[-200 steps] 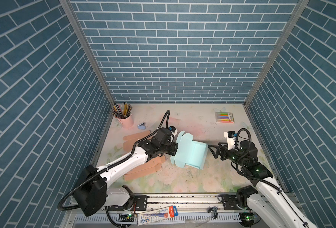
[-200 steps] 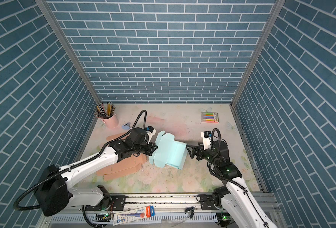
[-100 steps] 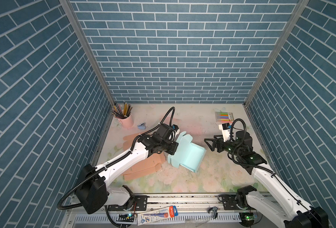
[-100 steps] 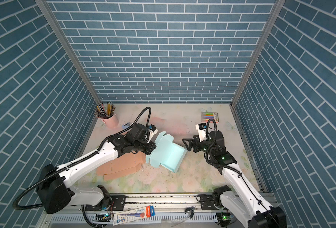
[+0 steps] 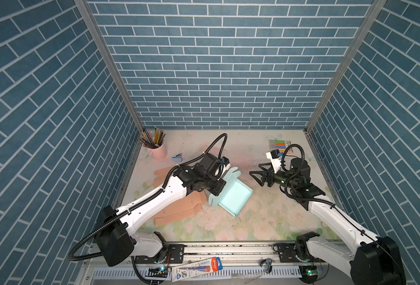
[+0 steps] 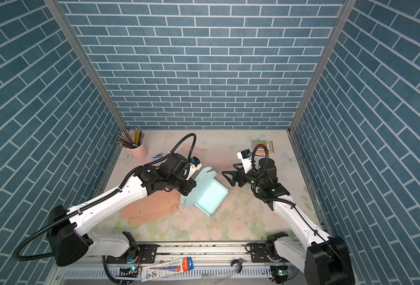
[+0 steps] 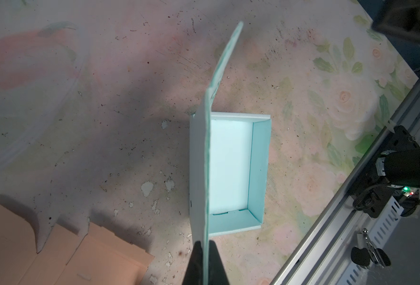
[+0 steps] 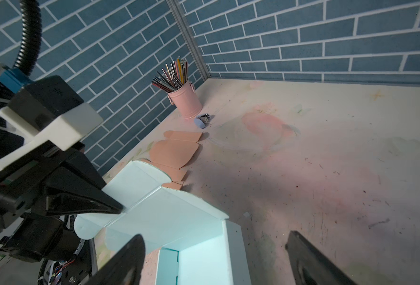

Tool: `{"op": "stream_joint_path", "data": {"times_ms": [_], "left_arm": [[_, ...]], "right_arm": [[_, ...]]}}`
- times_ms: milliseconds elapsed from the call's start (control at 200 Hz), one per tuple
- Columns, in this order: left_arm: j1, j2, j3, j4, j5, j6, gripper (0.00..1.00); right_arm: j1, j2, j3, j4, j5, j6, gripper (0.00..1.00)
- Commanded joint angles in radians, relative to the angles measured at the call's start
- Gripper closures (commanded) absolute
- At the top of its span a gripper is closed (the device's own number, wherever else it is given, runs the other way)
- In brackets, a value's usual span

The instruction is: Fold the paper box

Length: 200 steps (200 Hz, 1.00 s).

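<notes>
**Top views.** The left claw [image 5: 223, 183] is clamped shut on the raised lid of the paper box [image 5: 233, 197]. The mint box sits on the counter [image 5: 253, 222] near its middle, open side up. The lid stands up along the side nearest the left arm. The right claw [image 5: 257, 173] is spread wide and holds nothing. It hangs to the right of the box, apart from it, with its fingers pointing toward the box. Both top views agree on this. Flat peach cardboard blanks [image 5: 179, 209] lie just left of the box, partly under the left arm. A pink pencil cup [image 5: 158, 151] stands in the far left corner, with a small blue stapler [image 5: 177, 158] beside it. A marker pack [image 5: 279, 143] lies at the far right.

**Left wrist view.** The two black fingers [image 7: 196, 261] pinch the lid edge-on, with the sheet running straight out from between them. Past the lid, the tray of the box [image 7: 228, 167] shows four standing walls and a bare floor. A corner of the peach blanks [image 7: 93, 256] lies nearby.

**Right wrist view.** The two fingers [image 8: 120, 259] are set far apart with nothing gripped between them. A corner of the tray [image 8: 196, 261] and the lid [image 8: 164, 209] show between them. The left claw's finger [image 8: 80, 199] lies against the lid's outer flap.
</notes>
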Motion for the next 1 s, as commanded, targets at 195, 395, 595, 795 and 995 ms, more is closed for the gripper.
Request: {"op": "stream_joint_path", "data": {"times_ms": [195,395,595,795,995], "left_arm": [[-0.021,0.026,0.066,-0.073,-0.018,0.075,1.0],[-0.023,0.042,0.064,-0.07,0.009,0.1,1.0],[-0.024,0.034,0.051,-0.068,0.028,0.133,1.0],[-0.025,0.054,0.067,-0.077,0.049,0.172,1.0],[-0.024,0.072,0.075,-0.076,0.05,0.2,1.0]], "right_arm": [[0.044,0.023,0.002,0.165,-0.051,-0.079,0.11],[0.044,0.041,-0.072,0.292,-0.095,-0.118,0.11],[0.044,0.077,-0.082,0.302,-0.138,-0.165,0.15],[0.045,0.09,-0.071,0.235,-0.081,-0.21,0.18],[0.044,0.147,-0.052,0.237,-0.13,-0.223,0.29]]}}
